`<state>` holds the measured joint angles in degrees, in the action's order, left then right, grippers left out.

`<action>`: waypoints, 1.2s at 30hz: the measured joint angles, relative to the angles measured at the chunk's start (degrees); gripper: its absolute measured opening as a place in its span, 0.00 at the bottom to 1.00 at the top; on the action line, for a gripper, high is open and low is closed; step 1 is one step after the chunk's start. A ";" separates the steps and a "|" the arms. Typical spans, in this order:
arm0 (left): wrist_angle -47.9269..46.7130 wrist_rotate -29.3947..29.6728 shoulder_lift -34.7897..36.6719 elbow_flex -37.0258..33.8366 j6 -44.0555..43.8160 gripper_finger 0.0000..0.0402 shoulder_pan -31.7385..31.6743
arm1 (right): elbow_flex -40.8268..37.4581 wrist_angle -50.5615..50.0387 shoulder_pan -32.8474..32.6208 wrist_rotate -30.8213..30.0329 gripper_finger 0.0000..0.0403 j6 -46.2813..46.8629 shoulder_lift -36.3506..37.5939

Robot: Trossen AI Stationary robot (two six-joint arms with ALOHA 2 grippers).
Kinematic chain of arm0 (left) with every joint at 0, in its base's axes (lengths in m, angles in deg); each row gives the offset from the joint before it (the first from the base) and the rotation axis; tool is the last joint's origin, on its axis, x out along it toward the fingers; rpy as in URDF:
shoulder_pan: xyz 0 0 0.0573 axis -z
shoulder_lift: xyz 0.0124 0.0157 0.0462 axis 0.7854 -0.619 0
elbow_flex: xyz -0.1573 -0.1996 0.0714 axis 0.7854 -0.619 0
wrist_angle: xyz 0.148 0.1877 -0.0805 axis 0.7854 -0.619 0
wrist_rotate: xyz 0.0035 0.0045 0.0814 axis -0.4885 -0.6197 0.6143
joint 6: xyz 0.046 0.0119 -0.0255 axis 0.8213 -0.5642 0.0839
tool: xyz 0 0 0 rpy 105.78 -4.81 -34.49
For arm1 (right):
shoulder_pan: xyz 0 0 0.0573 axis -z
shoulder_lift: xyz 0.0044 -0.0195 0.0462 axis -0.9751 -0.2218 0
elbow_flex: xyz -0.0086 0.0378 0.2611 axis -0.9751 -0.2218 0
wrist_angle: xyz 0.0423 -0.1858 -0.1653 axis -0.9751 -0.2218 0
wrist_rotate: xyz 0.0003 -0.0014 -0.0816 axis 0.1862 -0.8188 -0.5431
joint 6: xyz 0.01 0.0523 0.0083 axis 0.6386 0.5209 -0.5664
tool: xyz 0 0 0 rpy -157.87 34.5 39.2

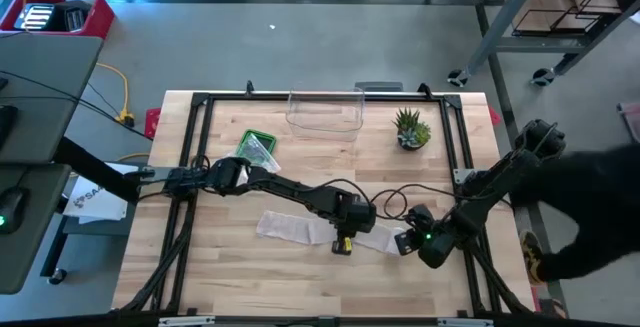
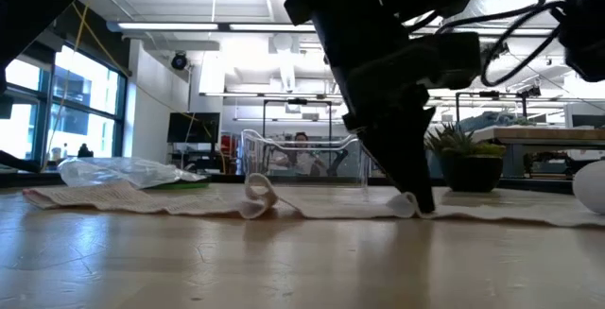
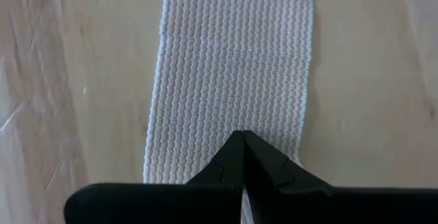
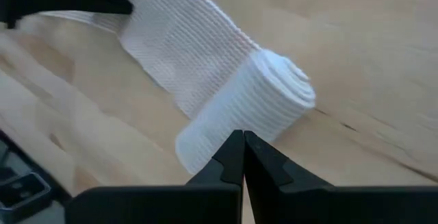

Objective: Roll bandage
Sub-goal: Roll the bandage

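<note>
A long white woven bandage (image 1: 290, 227) lies flat along the wooden table. Its right end is wound into a roll (image 4: 253, 107), and the low view shows a small raised fold (image 2: 257, 196) partway along it. My left gripper (image 1: 345, 240) is shut, and its tips come down on the flat strip (image 3: 233, 59) a little left of the roll. My right gripper (image 4: 243, 136) is also shut. It slants down at the roll's side at the table's near right (image 1: 407, 241). My left gripper presses its shut fingertips (image 2: 421, 203) down on the flat strip's middle (image 3: 239, 125), slanting steeply from above. The strip lies on the table under the tips, with a small wrinkle (image 2: 405, 205) just beside them. My right gripper has its shut tips at the roll's outer wrap (image 4: 236, 125), slanting down from above. I cannot tell whether they touch it. The roll lies on its side on the table.
A clear plastic box (image 1: 325, 112) and a small potted plant (image 1: 411, 129) stand at the table's far side. A green item under a crumpled clear bag (image 1: 257, 147) lies far left. Black frame rails (image 1: 195, 167) run along the table's edges.
</note>
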<state>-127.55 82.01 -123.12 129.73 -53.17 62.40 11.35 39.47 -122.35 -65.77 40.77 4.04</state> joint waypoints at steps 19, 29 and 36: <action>8.51 0.71 -0.34 -0.20 -5.02 0.00 2.66 | 0.00 4.77 2.07 0.57 0.00 -3.94 -4.00; -3.08 1.57 1.00 0.00 -0.95 0.00 1.57 | 0.00 4.73 2.07 0.34 0.00 -4.18 -4.02; -7.53 0.40 1.80 -0.02 -1.95 0.00 0.60 | 0.00 4.57 2.06 0.88 0.00 -4.16 -4.04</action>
<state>-135.08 82.40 -121.31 129.71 -55.12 63.00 11.35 44.04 -120.28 -64.89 36.61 0.00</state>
